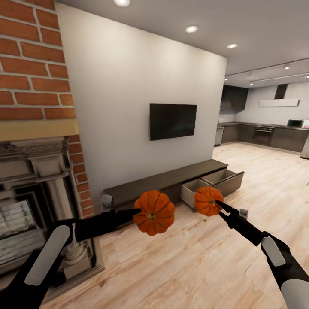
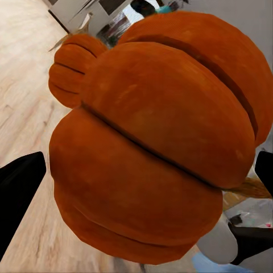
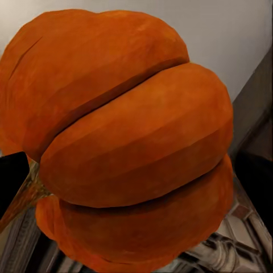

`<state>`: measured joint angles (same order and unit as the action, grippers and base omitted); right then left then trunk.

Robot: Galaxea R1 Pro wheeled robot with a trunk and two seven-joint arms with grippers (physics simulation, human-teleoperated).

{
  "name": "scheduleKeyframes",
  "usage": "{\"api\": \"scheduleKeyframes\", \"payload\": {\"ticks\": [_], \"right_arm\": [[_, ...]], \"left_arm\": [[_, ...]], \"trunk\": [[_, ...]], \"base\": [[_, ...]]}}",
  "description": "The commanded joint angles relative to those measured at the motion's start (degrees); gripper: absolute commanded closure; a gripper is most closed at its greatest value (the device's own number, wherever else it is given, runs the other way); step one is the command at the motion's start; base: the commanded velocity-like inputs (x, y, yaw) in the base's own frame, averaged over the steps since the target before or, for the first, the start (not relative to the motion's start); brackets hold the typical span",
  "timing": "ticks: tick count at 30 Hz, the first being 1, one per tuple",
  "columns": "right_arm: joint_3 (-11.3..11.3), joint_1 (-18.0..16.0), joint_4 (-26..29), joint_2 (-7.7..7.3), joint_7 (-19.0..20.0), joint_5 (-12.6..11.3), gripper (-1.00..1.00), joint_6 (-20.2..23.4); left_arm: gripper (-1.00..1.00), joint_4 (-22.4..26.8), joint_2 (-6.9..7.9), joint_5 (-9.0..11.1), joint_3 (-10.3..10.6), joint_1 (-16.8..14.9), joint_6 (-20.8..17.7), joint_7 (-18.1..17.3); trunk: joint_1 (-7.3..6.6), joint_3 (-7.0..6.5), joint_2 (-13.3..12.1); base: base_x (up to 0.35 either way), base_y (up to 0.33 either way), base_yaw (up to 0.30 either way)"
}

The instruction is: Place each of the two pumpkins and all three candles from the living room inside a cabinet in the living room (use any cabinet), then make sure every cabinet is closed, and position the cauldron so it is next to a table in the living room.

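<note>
My left pincer (image 1: 138, 211) grips one pumpkin (image 1: 154, 212) and my right pincer (image 1: 218, 204) clasps the other pumpkin (image 1: 207, 200), both held above the floor (image 1: 180, 262) before the cabinet (image 1: 171, 182) with its open drawers (image 1: 214, 180).

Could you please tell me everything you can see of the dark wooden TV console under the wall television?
The cabinet is a long, low, dark brown wooden console with a flat top and plain handleless fronts. It stands on the light plank floor against the white wall, below the black TV, right of the brick fireplace. Two drawers at its right end are pulled open and look empty; the other fronts are shut. Nothing held touches it.
</note>
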<state>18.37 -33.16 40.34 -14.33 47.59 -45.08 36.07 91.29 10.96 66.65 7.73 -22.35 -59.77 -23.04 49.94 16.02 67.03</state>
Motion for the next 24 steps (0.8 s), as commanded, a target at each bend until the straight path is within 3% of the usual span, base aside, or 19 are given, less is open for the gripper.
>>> {"api": "scheduleKeyframes", "payload": {"ticks": [1, 12, 24], "right_arm": [[0.14, -0.06, 0.0, 0.01, 0.05, -0.71, 1.0, 0.58], [0.24, -0.06, 0.0, 0.01, 0.02, -0.71, 1.0, 0.58], [0.26, -0.06, 0.0, 0.01, 0.05, -0.71, 1.0, 0.58]], "left_arm": [[1.0, 0.03, 0.02, 0.58, 0.01, -0.06, -0.23, -0.42], [1.0, 0.03, 0.02, 0.58, 0.01, -0.06, -0.23, -0.42], [1.0, 0.03, 0.02, 0.58, 0.01, -0.06, -0.23, -0.42]], "trunk": [[0.02, 0.07, 0.04], [0.02, 0.04, 0.04], [0.02, -0.22, 0.04]], "base": [[0.197, -0.22, -0.291], [0.196, -0.208, -0.291], [0.068, -0.018, -0.291]]}}
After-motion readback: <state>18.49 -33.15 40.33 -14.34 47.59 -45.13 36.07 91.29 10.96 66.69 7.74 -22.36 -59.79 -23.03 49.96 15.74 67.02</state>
